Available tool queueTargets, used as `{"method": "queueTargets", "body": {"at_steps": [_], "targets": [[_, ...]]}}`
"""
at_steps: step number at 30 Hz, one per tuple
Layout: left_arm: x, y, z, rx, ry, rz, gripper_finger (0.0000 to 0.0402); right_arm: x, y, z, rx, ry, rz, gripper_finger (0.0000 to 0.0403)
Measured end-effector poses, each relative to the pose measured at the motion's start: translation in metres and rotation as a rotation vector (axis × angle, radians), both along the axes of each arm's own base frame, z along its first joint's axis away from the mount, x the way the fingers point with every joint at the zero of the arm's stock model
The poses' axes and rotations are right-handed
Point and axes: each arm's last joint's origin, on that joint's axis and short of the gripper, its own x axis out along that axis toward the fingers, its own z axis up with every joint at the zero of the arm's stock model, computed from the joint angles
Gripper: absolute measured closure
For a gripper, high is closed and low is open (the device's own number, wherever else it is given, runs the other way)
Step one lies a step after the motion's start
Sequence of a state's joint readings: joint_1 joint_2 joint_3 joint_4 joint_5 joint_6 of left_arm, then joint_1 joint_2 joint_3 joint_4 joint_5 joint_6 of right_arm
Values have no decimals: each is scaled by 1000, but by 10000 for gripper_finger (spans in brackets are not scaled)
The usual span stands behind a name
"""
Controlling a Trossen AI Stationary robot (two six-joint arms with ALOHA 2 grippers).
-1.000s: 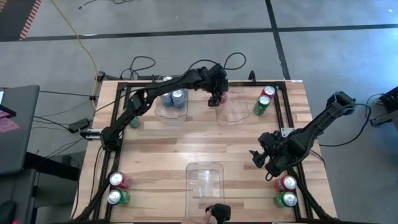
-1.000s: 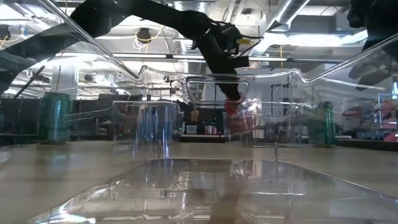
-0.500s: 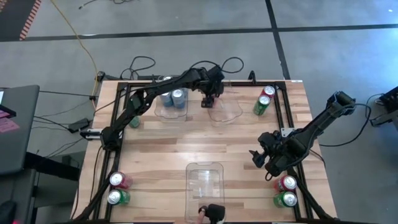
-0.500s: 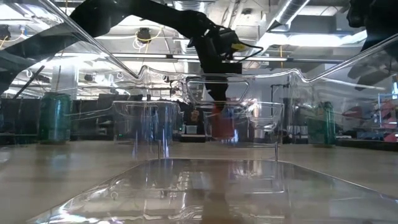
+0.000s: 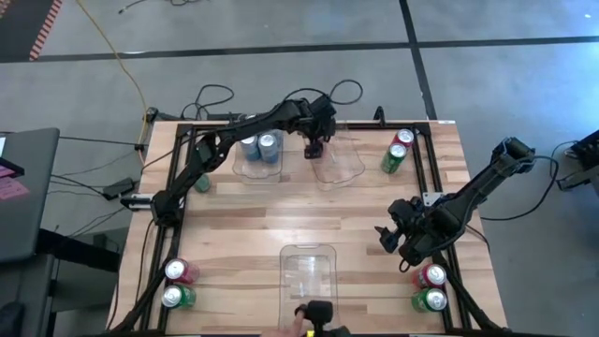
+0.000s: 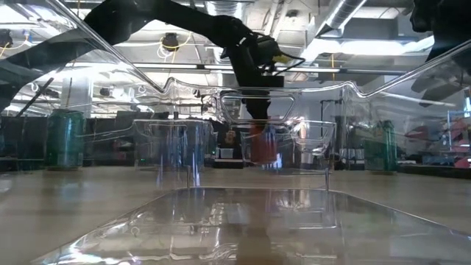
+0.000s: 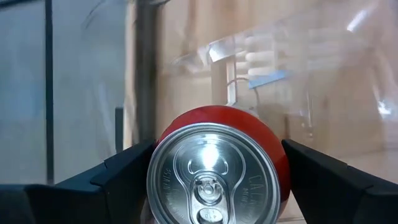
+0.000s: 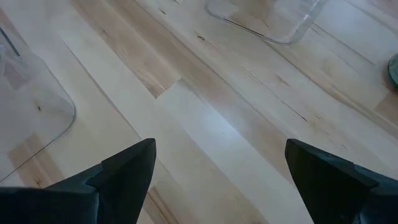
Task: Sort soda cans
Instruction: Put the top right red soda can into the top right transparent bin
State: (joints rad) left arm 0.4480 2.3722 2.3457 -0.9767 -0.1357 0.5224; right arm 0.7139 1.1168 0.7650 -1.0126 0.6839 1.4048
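Note:
My left gripper reaches over the far middle clear bin and is opening around a red soda can with a silver top. In the low view the red can stands upright inside that bin, below the left gripper; whether its base rests on the bin floor I cannot tell. At least three silver-blue cans stand in the far left bin. My right gripper waits open above the table's right side, over bare wood. My left gripper has the red can between its two fingers, which sit on opposite sides of its upper wall just below the silver rim. The fingers come from above, pointing down. The can stays upright between them, inside the far middle bin.
A green can stands at the left side. A red can and a green can stand far right. Red-and-green pairs stand near left and near right. Another clear bin sits near the middle.
My left gripper has carried the red can toward the table's left and a little down, inside the far middle bin. The can was tilted a second ago and is upright now. In the last half second it has barely moved.

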Motion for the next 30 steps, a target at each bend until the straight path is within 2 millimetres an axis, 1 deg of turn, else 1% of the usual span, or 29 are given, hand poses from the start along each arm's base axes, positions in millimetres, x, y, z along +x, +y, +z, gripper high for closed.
{"method": "queueTargets", "body": {"at_steps": [4,7,11,15,19,26,30], "targets": [[-5,11,1,-23,-35,94,75,0,0,0,0,0,-1,27],[-9,19,0,-47,-53,152,65,0,0,0,1,-1,-1,27],[-14,29,0,-58,-67,191,48,0,0,0,4,-4,-1,27],[-16,36,-5,-47,-71,197,41,1,0,0,5,-6,-3,27],[-15,36,-7,-22,-55,169,41,2,1,0,15,-17,-3,27],[-11,28,0,-18,-69,165,40,3,0,1,14,-19,-4,27],[-11,20,1,41,-9,169,40,4,-1,1,2,-37,-16,27]]}}
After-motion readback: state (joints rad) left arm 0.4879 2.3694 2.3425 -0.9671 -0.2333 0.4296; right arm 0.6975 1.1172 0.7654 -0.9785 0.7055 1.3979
